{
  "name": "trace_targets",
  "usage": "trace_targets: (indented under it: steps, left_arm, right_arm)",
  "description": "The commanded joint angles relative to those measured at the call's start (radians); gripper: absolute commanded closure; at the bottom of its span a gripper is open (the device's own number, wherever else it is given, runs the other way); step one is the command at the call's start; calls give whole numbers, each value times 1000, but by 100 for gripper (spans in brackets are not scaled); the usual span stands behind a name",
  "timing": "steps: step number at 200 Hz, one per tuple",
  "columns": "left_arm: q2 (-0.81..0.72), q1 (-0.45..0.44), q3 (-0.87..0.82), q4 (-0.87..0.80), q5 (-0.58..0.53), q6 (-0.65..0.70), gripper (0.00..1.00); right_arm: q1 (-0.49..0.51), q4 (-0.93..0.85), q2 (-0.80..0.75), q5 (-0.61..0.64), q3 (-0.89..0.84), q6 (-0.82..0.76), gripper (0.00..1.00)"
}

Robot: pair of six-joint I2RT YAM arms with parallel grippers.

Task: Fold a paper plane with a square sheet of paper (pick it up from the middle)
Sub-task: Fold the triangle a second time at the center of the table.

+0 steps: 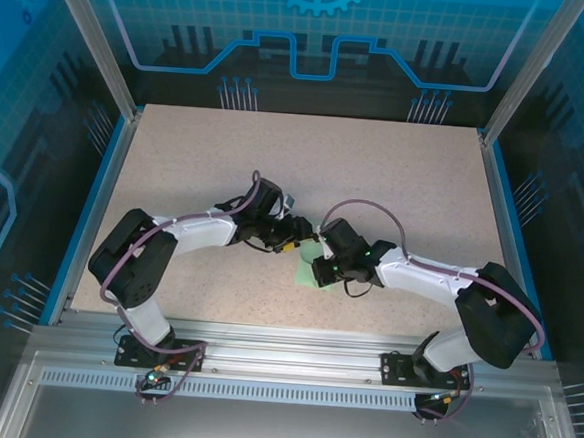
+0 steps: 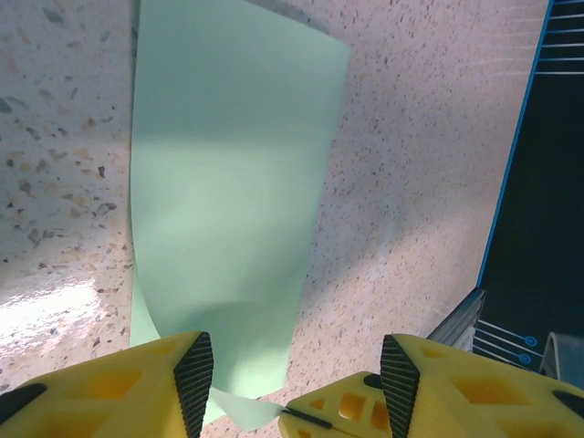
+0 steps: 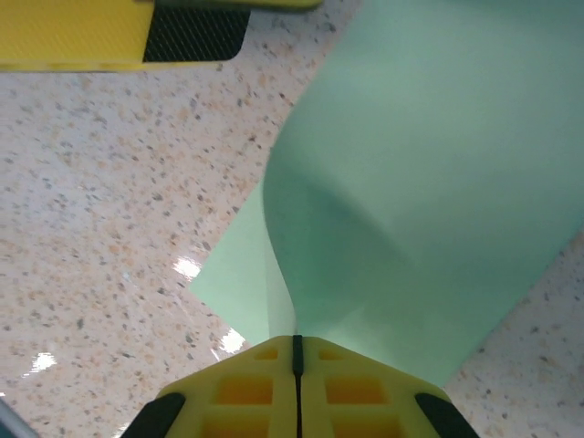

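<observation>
The square sheet of paper (image 1: 308, 273) is pale mint green and lies near the middle of the table (image 1: 395, 186), partly under the right arm. My right gripper (image 3: 297, 345) is shut on one edge of the paper (image 3: 420, 201), which rises from the table in a curl. In the left wrist view the paper (image 2: 228, 201) bows upward, and the right gripper's yellow tip (image 2: 338, 411) pinches its near corner. My left gripper (image 2: 297, 379) stands open just above that corner, with the pinched edge and the right tip between its fingers (image 2: 193, 379). In the top view the left gripper (image 1: 299, 230) meets the right gripper (image 1: 322, 249).
The speckled beige table has a blue rim (image 1: 92, 205) at its left and right sides. A metal rail (image 1: 284, 339) runs along the near edge by the arm bases. In the right wrist view one finger of the left gripper (image 3: 196, 32) sits at the top edge.
</observation>
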Motion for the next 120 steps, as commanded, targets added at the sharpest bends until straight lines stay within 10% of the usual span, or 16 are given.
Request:
trace_targets:
  steps: [1,50,120]
  left_arm:
    - [-34,6,-24,-31,-31,14,46]
    - [-95,-6,-86,-28,-43,40,69]
    - [-113,-86,-110,7,-45,39,72]
  right_arm:
    - [-39,63,-14,-137,-10,-51,94]
    - [-152,20,23,-266,5,-125,95]
    - [-241,-66,59,-269,21,-177,94]
